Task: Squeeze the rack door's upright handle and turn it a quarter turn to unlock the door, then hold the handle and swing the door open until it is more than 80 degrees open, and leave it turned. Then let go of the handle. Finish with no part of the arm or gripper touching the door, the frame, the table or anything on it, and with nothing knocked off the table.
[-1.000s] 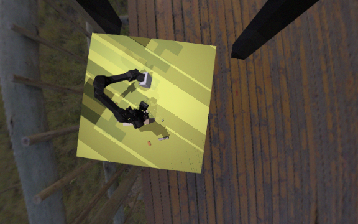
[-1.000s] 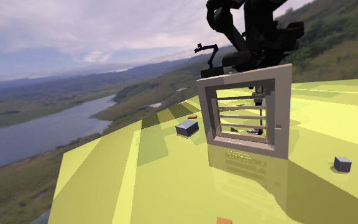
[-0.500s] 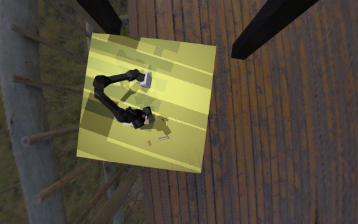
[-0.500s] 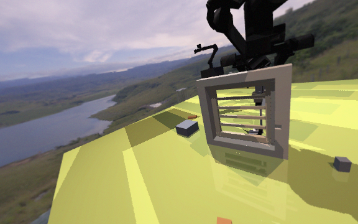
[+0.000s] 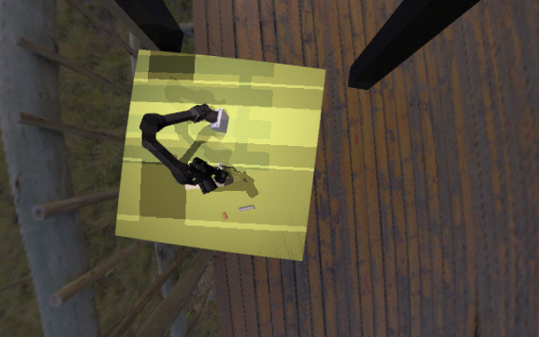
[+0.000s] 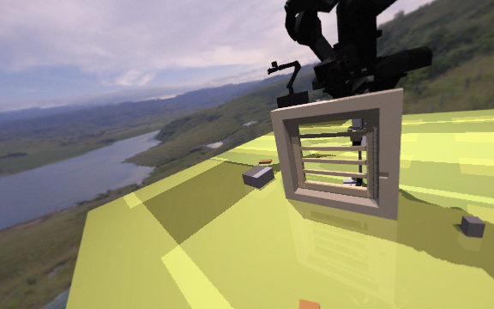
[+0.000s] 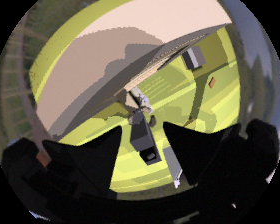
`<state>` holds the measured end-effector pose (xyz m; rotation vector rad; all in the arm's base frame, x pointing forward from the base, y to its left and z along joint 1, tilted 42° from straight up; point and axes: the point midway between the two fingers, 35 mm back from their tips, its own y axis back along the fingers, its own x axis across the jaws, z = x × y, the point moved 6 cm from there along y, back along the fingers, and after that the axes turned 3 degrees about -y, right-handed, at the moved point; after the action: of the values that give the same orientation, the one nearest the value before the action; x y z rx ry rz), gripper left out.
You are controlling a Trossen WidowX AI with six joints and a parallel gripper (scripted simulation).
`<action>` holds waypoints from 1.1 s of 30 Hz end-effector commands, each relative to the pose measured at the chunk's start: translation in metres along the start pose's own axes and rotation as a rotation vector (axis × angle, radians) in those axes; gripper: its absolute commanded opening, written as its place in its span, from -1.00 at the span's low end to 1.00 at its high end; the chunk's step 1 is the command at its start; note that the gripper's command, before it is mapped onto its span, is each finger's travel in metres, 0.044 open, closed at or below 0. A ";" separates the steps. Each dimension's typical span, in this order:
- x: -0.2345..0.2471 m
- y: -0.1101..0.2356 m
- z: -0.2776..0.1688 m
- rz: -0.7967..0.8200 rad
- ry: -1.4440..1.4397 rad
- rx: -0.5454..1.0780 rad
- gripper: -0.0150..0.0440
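The rack frame [image 6: 390, 150] [image 7: 156, 17] stands upright on the table. The slatted door [image 6: 334, 161] [image 7: 158, 62] lies in or close to the frame's opening; its exact angle cannot be told. The dark grey handle [image 7: 142, 137] stands out from the door's free side, below and between the fingertips in the wrist view. Whether it is turned cannot be told. My gripper [image 7: 141, 127] is open, its dark fingers apart on either side of the handle, with nothing squeezed. In the exterior view the arm rises above and behind the frame, and the fingertips are hidden there.
A grey block [image 6: 257, 177] [image 7: 193, 58] and an orange piece [image 6: 265, 161] [image 7: 212, 82] lie beside the frame's hinge side. A small grey cube [image 6: 472, 227] lies on the other side. Another orange piece [image 6: 309, 304] lies in front. The arm's pale base [image 5: 220, 122] stands nearby.
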<state>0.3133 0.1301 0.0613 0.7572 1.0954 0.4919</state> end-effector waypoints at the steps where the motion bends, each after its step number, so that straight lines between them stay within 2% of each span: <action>1: 0.000 -0.001 0.000 -0.004 -0.174 -0.001 0.47; 21: 0.000 -0.001 0.000 -0.004 -1.157 -0.003 0.47; 26: 0.000 -0.001 0.000 -0.003 -1.189 -0.003 0.47; 33: 0.000 -0.001 0.000 -0.003 -1.189 -0.003 -0.16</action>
<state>0.3132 0.1300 0.0613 0.8542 -0.0132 -0.0151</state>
